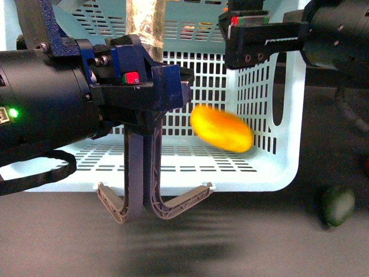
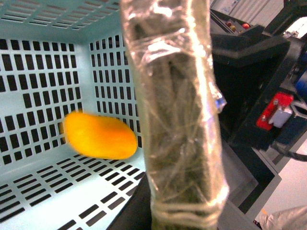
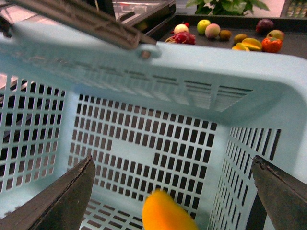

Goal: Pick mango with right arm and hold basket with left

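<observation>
Showing blurred inside the pale-blue slotted plastic basket [image 1: 277, 173], centre right of the front view, the smooth yellow-orange oval mango [image 1: 222, 128] has its long axis sloping down to the right. The right gripper [image 3: 171, 187] has its dark fingers spread wide, clear of the fruit. The dark-blue left gripper [image 1: 153, 86], by the ribbed grey-brown handles [image 1: 173, 205], is clamped.

Dark table [image 1: 259, 245] bears basket [image 1: 290, 121] (upright), green fruit [image 1: 338, 206].
</observation>
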